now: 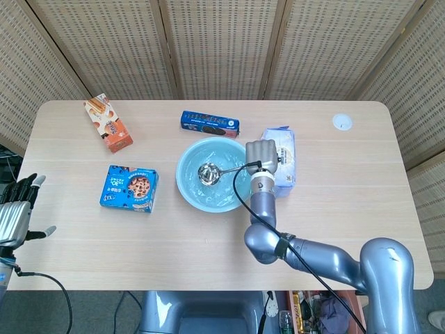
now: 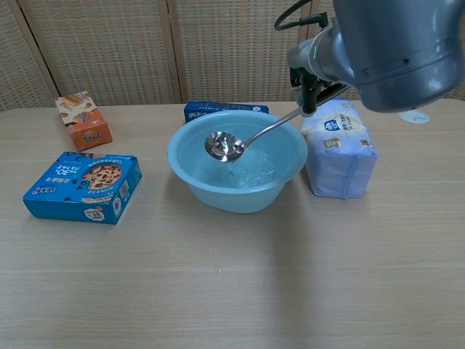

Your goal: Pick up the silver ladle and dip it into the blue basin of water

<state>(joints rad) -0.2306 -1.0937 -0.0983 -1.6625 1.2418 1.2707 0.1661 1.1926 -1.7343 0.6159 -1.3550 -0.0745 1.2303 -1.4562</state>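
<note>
Silver ladle (image 2: 224,145): polished round bowl with a thin metal handle, tilted, handle rising to the right over the basin rim; bowl raised within the basin, above the water. Blue basin (image 1: 188,182): pale blue, round, upright near the table's centre, holding shallow clear water.

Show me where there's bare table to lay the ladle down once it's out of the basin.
Bare table runs along the whole near edge in front of the blue basin, and right of the white bag. The silver ladle is in the right hand. Crowded: between the basin, the bag and the dark blue box.
</note>
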